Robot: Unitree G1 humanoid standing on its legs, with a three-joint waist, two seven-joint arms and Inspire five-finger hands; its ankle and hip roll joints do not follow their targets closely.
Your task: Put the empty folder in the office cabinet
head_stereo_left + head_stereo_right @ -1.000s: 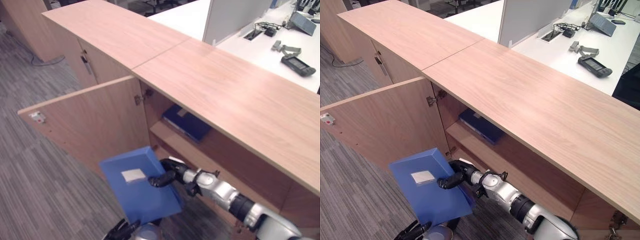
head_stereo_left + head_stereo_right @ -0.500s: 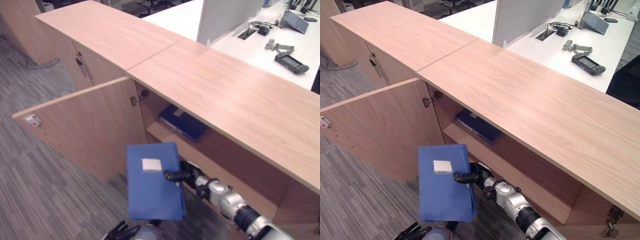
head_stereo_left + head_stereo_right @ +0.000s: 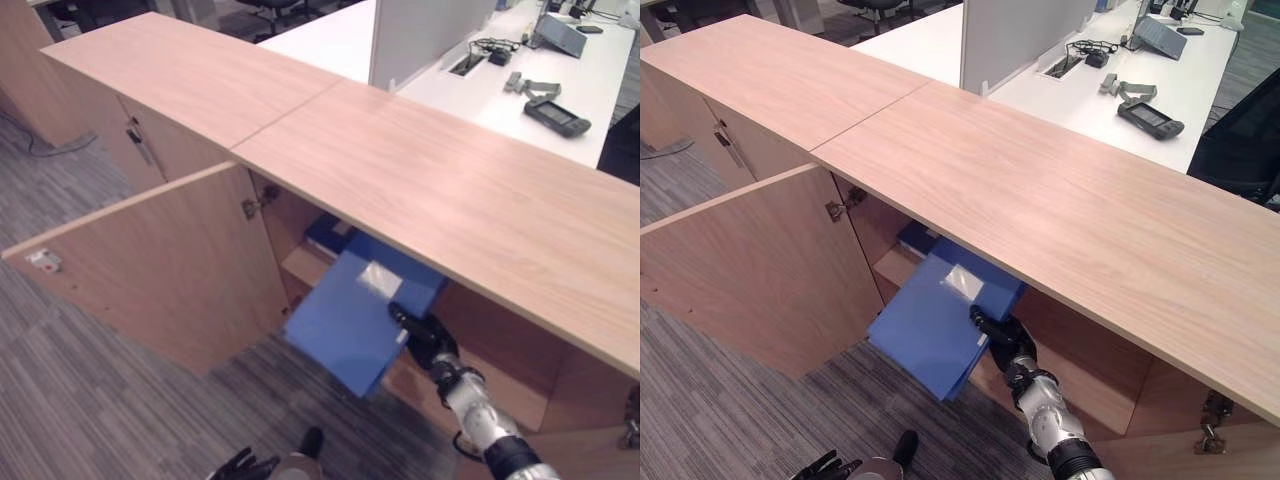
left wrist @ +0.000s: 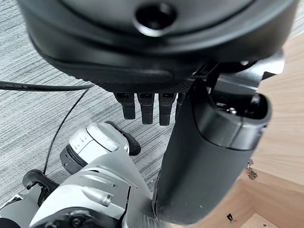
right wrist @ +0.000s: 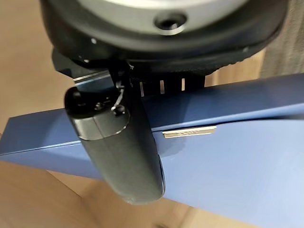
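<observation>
Wood-grain office cabinet (image 3: pixel 420 180) runs from ten o'clock to four o'clock, its door (image 3: pixel 150 270) swung open over grey carpet. At six o'clock the right hand (image 3: pixel 425 335) pinches the blue folder (image 3: pixel 350 320), thumb over its top face, leading end just inside above the shelf (image 3: pixel 902 265) where another folder (image 3: pixel 325 235) lies. Risk: the tilted folder could catch the shelf edge and slip. Left hand (image 4: pixel 152 107) hangs low, fingers relaxed.
</observation>
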